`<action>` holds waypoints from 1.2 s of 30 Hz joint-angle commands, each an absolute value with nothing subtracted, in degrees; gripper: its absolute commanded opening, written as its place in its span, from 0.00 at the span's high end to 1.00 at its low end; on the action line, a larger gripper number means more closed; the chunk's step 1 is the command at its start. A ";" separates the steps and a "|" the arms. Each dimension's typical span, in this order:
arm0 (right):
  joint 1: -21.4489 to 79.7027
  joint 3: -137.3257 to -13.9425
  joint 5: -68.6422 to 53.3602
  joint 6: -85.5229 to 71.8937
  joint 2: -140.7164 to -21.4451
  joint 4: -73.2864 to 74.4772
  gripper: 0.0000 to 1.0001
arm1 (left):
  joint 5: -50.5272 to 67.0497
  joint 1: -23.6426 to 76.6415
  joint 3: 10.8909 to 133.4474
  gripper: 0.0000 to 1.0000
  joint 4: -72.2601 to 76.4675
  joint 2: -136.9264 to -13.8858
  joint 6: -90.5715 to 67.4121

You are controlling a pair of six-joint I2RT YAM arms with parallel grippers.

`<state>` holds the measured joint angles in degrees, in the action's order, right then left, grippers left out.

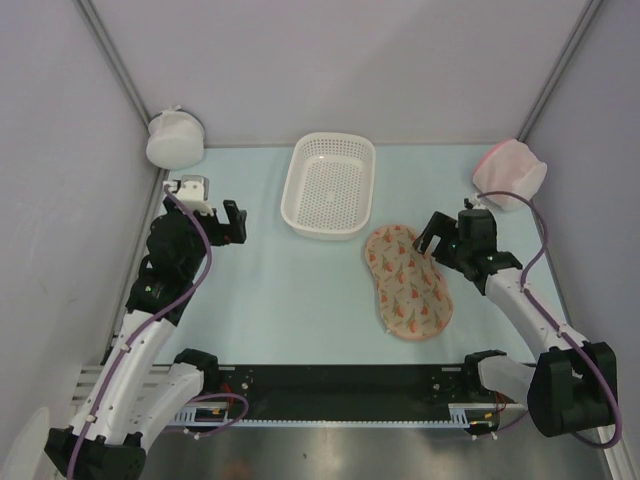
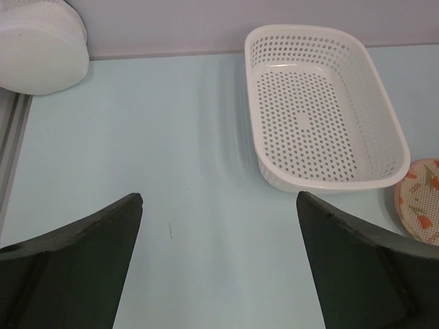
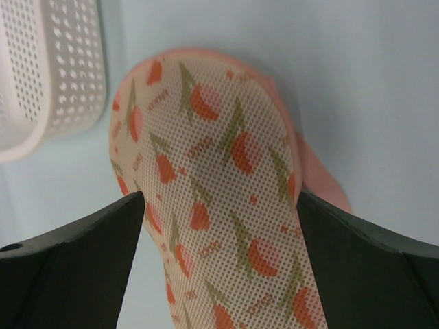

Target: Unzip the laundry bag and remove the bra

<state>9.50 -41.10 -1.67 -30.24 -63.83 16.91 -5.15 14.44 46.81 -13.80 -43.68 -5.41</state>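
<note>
The laundry bag (image 1: 405,282), a flat peanut-shaped beige pouch with orange-red and green print and pink edging, lies on the table right of centre. It fills the middle of the right wrist view (image 3: 219,199), and its edge shows in the left wrist view (image 2: 422,199). My right gripper (image 1: 432,232) is open and hovers just above the bag's far end, the bag below its fingers (image 3: 75,267). My left gripper (image 1: 236,222) is open and empty over bare table on the left. The bra is hidden.
A white perforated basket (image 1: 330,185) stands at the back centre, just beyond the bag, also in the left wrist view (image 2: 322,110). A round white mesh pouch (image 1: 175,138) sits in the back left corner. A pink-and-white mesh pouch (image 1: 510,172) sits at the back right.
</note>
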 commanded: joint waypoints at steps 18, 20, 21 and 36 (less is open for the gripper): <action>35.24 -38.14 3.42 -45.35 -68.72 22.24 0.00 | 3.78 19.86 40.35 0.01 -12.75 -41.22 -16.69; 35.59 -39.02 4.13 -44.74 -71.61 22.06 0.00 | 3.87 21.52 38.86 0.02 -12.57 -41.22 -18.45; 35.68 -39.28 5.09 -44.74 -72.67 22.06 0.00 | 3.87 22.32 38.33 0.03 -12.22 -41.31 -19.07; 35.77 -44.47 9.75 -31.14 -80.42 14.24 0.23 | 10.89 40.69 28.74 0.03 6.76 -53.86 -29.62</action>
<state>35.79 -41.93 6.94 -38.30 -79.22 19.75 6.81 37.93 28.64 -3.36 -50.48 -26.30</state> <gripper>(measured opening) 0.783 0.966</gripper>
